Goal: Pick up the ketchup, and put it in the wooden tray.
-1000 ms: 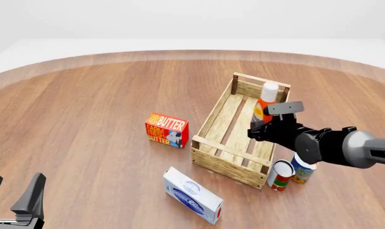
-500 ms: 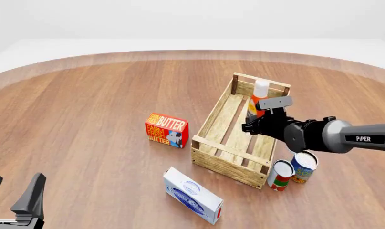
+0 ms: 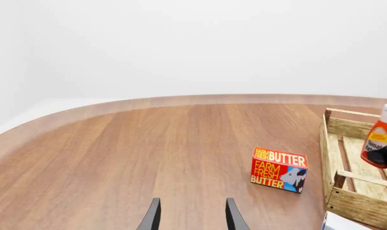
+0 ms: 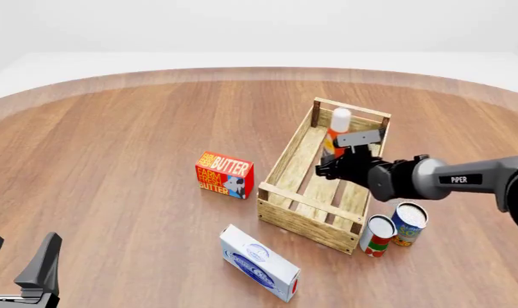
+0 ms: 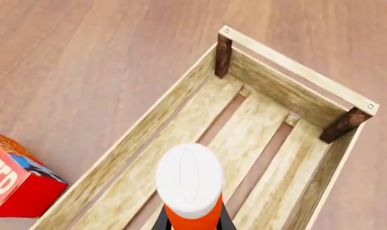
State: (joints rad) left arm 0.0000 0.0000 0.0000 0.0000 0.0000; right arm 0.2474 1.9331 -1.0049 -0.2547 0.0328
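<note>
The ketchup (image 4: pixel 337 131), a red-orange bottle with a white cap, is held upright in my right gripper (image 4: pixel 334 156), which is shut on its lower body. It hangs over the far half of the wooden tray (image 4: pixel 286 156), between the plank walls. Its base is hidden behind the gripper. The right wrist view looks down on the white cap (image 5: pixel 189 179) with the tray's slats (image 5: pixel 257 129) below. The left wrist view shows the ketchup (image 3: pixel 380 138) over the tray (image 3: pixel 354 205). My left gripper (image 4: pixel 17 255) is open and empty at the near left, far from both.
A red butter box (image 4: pixel 224 174) stands left of the tray. A white carton (image 4: pixel 259 263) lies in front of the tray's near corner. Two cans (image 4: pixel 379 235) (image 4: pixel 407 224) stand at its near right corner, under my right arm.
My right gripper has carried the ketchup to the left, over the tray's inside, away from its right wall. The left arm has not moved.
</note>
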